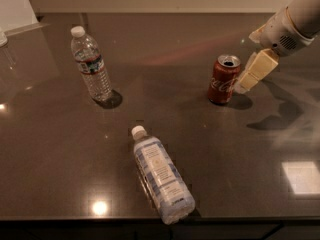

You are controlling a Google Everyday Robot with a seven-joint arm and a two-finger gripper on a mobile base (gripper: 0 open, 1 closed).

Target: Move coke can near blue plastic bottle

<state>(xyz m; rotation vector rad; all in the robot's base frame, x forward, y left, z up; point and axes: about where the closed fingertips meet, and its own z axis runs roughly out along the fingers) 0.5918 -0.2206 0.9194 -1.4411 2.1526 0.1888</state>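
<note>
Hovering at 3 o'clock of the upright coke can (223, 79), your gripper (252, 74) looks lined up for a side grasp; it is fully open. The blue plastic bottle (162, 176) lies well apart, toward the can's 7 o'clock.
</note>
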